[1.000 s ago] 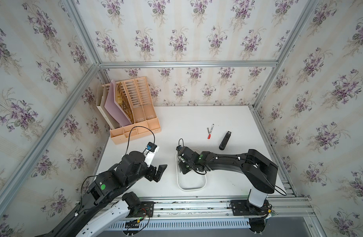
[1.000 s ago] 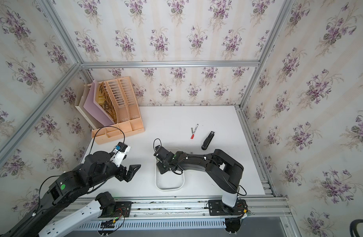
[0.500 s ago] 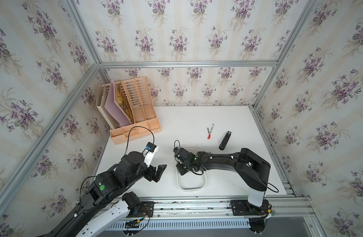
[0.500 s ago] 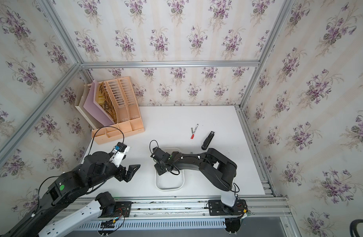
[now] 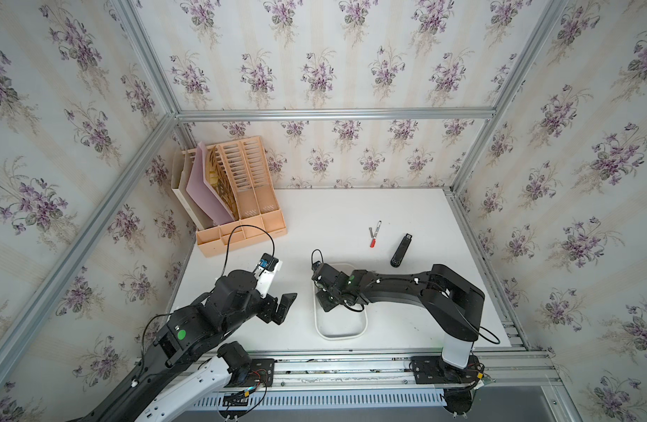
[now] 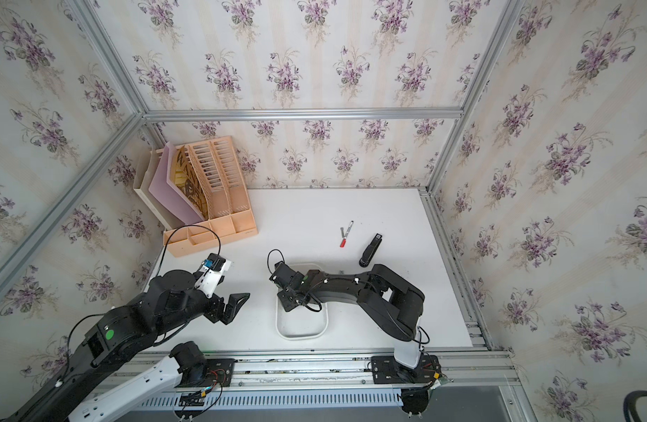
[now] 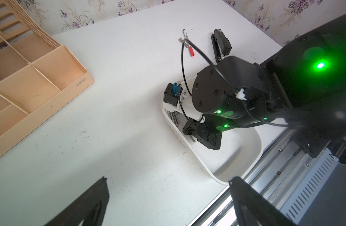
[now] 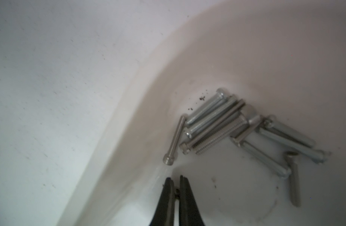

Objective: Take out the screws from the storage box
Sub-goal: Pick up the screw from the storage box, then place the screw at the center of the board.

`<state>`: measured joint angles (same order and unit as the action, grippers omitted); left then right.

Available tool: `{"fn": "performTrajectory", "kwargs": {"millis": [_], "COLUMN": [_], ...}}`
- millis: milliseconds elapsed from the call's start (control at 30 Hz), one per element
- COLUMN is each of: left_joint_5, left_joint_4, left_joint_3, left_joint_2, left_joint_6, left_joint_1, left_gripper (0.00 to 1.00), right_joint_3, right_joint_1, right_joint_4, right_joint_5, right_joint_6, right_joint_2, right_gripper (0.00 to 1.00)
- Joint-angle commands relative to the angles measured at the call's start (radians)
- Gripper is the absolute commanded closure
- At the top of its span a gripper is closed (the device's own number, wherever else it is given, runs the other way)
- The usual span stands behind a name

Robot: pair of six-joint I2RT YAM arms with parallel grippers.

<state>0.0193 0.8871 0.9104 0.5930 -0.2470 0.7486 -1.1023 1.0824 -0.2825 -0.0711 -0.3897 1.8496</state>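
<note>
Your right gripper (image 8: pixel 177 179) inside storage box (image 5: pixel 354 334), jaws clenched, no screw seen between tips. Left gripper (image 5: pixel 280 310) released, over table (image 5: pixel 351 212). One screw (image 5: pixel 370 232) out beside marker (image 5: pixel 375 234). About ten screws (image 8: pixel 236 127) left in box corner. Judged barely begun.

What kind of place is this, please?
Probably a robot test cell dressed like a home office: an aluminium frame holding flowered wallpaper, a left arm and a right arm mounted on a base rail, and a peach file organizer.

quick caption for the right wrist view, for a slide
Right hand shut in the white storage box, just short of a loose pile of silver screws.
</note>
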Motion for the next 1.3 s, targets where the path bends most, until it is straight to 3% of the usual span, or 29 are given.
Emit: {"fn": "performTrajectory", "kwargs": {"millis": [0,367,700,1067,1267], "left_joint_5": [0.009,0.016,0.02,0.025,0.026], "left_joint_4": [-0.001,0.0,-0.003,-0.005,-0.006], "left_joint_3": [0.008,0.008,0.006,0.004,0.003], "left_joint_2": [-0.004,-0.012,-0.016,-0.025,-0.025], "left_joint_6": [-0.009,-0.01,-0.008,-0.003,-0.002], "left_joint_1": [0.0,-0.001,-0.001,-0.001,-0.002], "left_gripper": [0.01,0.01,0.01,0.01,0.01], "right_joint_3": [0.016,0.14,0.299,0.23,0.231], "right_joint_1": [-0.001,-0.043,-0.276,-0.391,-0.461], "right_joint_4": [-0.005,0.045,0.091,-0.02,-0.004], "right_joint_5": [-0.06,-0.236,-0.184,-0.188,-0.08], "right_joint_6": [-0.006,-0.046,-0.143,-0.192,-0.192], "right_joint_2": [-0.045,-0.292,-0.499,-0.296,-0.223], "right_gripper": [0.98,1.0,1.0,1.0,1.0]}}
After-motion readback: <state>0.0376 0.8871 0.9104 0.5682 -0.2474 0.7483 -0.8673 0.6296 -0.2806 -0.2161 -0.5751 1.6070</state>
